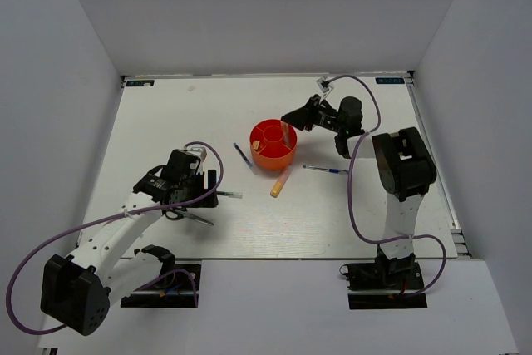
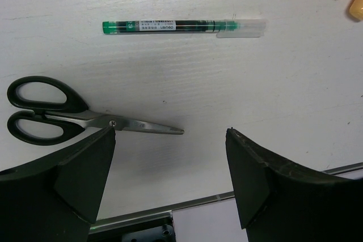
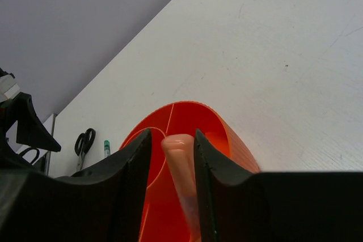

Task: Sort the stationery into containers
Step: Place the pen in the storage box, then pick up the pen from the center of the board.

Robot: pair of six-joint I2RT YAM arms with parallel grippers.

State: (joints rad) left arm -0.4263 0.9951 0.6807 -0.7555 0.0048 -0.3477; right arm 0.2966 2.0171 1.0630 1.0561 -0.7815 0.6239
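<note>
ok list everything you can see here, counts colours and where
tub: 1, orange-red, table centre
small pale item: 1, in the tub's left compartment, too small to identify
pale-capped marker: 1, orange, upright in the tub
yellow-orange marker: 1, lying just in front of the tub
left blue pen: 1, blue, just left of the tub
right blue pen: 1, blue, right of the tub
green pen: 1, clear cap, by the left gripper
scissors: 1, black handles, closed, beside the green pen
table: 1, white
left gripper: 1, black, open, above the scissors' tip
right gripper: 1, black, opening around the pale-capped marker
</note>
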